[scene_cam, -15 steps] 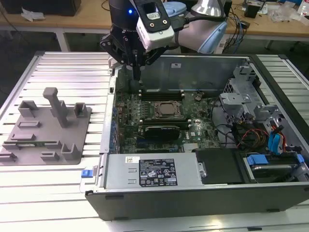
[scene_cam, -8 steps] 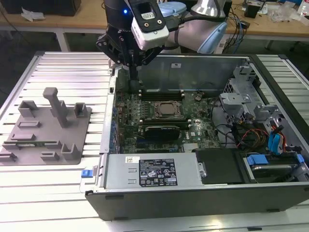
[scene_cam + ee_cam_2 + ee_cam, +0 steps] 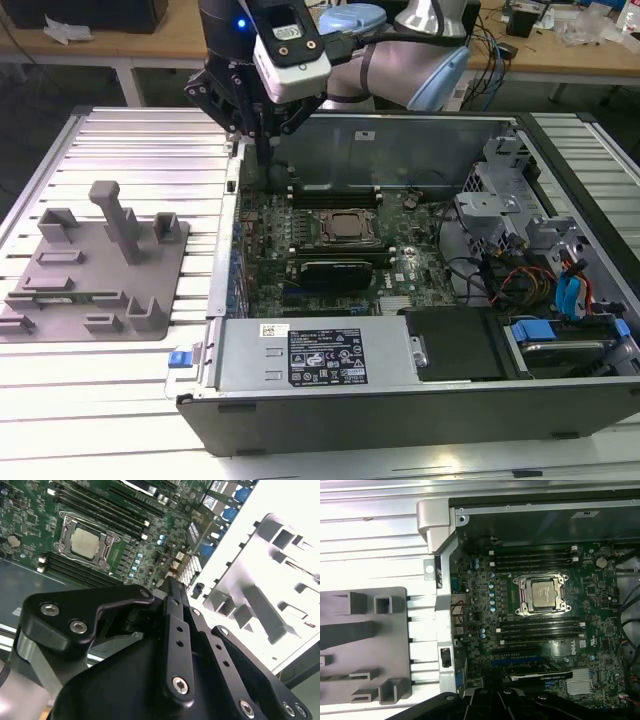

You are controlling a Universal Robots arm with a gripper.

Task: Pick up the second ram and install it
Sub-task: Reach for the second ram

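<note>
Lying nearest, the grey fixture (image 3: 95,270) sits on the table (image 3: 140,150) beside the open computer case (image 3: 420,425); farther back, the clenched hand (image 3: 266,150) hovers over a corner of the motherboard (image 3: 410,250). Where the second ram sits, I cannot tell.

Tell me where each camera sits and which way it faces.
Exterior view: off the arm, looking down on the computer case and grey fixture; arm and gripper show.
First wrist view: on the arm, facing down onto the motherboard; gripper body shows.
Second wrist view: on the arm, looking past the gripper.
All share the processor socket.
</note>
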